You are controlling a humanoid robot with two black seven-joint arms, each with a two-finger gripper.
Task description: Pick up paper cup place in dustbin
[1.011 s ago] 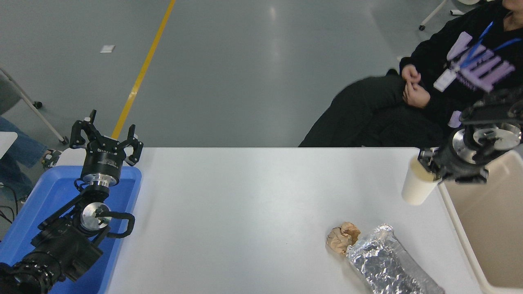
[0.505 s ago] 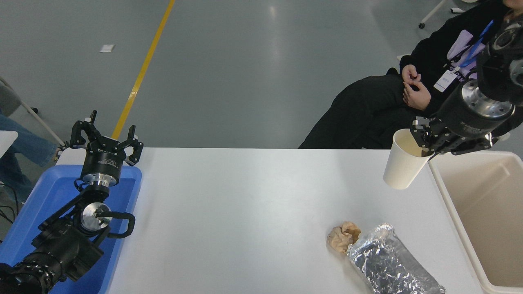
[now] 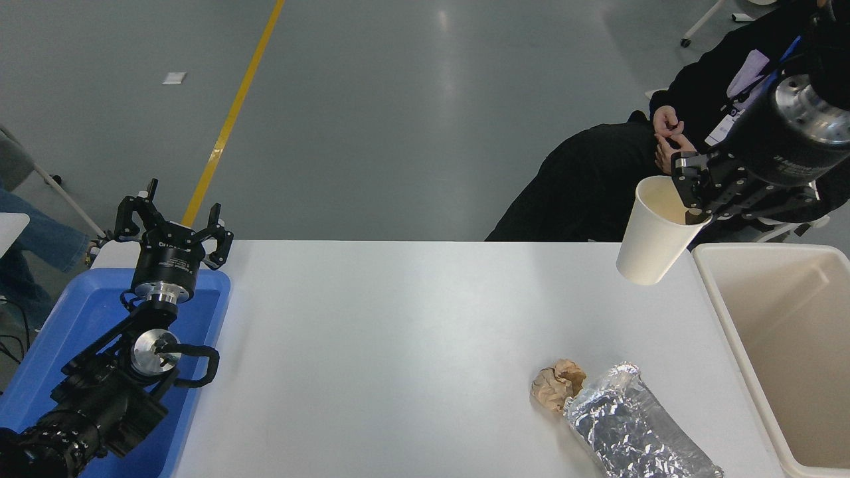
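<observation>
1 paper cup (image 3: pixel 649 234) – clenched in right tool (image 3: pixel 690 199) | 1 dustbin (image 3: pixel 724 312) | left tool (image 3: pixel 171 226) released

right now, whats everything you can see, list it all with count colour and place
cup: 1, cream, held above table's far right, beside bin
bin: 1, beige, right edge
paper ball: 1, brown, near right, touching foil bottle
foil bottle: 1, silver, near right, lying down
tray: 1, blue, left edge
table: 1, white
person: 2, one in black clothes, far right, seated, one in blue jeans, far left
left gripper: black, open, parked over tray
right gripper: black, shut on cup rim
</observation>
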